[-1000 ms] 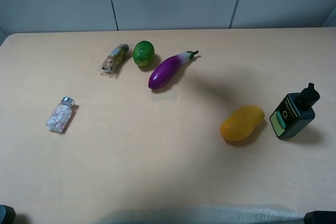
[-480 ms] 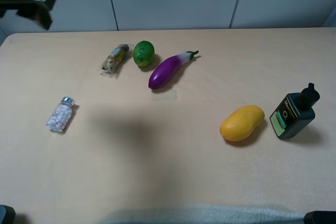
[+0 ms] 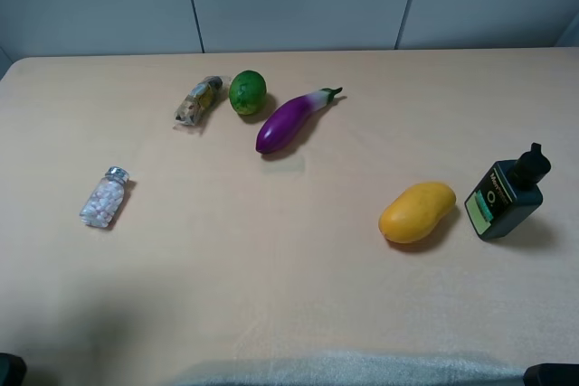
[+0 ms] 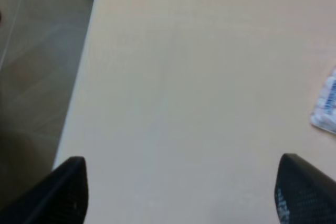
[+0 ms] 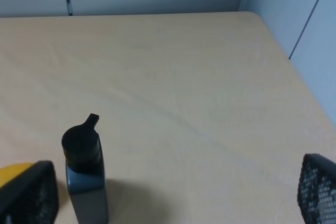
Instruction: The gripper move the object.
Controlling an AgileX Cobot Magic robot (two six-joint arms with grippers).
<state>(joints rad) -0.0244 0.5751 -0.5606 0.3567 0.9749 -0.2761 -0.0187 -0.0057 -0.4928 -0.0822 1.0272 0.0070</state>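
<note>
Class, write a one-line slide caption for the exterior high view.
Purple toy eggplant lies untouched on the tan table beside a lime, with a mango and dark bottle apart to its right.

The left wrist view is blurred throughout; only the tips of the left gripper [image 4: 178, 192] fingers [image 4: 71, 184] show, cut by the lower edge, and a pale pill bottle [image 4: 326, 106] is cropped at the side. In the right wrist view the right gripper [image 5: 173, 195] fingers [image 5: 31, 192] are likewise cut off, and the mango [image 5: 13, 171] is mostly hidden behind one finger. The dark bottle [image 5: 86, 174] loses its base past the edge.
</note>
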